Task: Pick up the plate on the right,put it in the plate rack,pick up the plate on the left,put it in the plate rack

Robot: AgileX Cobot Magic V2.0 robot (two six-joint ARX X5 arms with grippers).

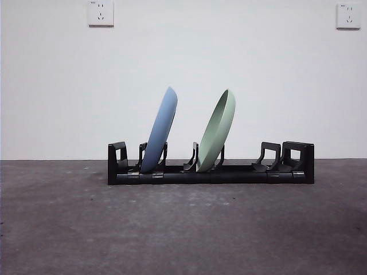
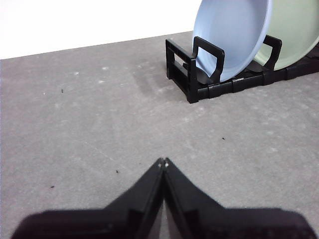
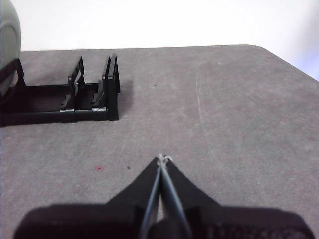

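The black plate rack [image 1: 229, 173] stands across the middle of the grey table. A blue plate [image 1: 160, 130] leans in its left slots, and a pale green plate [image 1: 217, 132] leans in the slots near its centre. In the left wrist view the blue plate [image 2: 232, 35] and green plate [image 2: 294, 30] sit in the rack [image 2: 199, 84] well ahead of my left gripper [image 2: 163, 162], which is shut with nothing in it. My right gripper [image 3: 162, 158] is shut and holds nothing, away from the rack's empty right end [image 3: 94, 99]. An edge of the green plate [image 3: 9, 30] shows there.
Two wall sockets [image 1: 101, 12] [image 1: 348, 15] sit high on the white wall behind. The table's rounded far corner [image 3: 259, 49] lies beyond the rack's right end. Neither arm shows in the front view.
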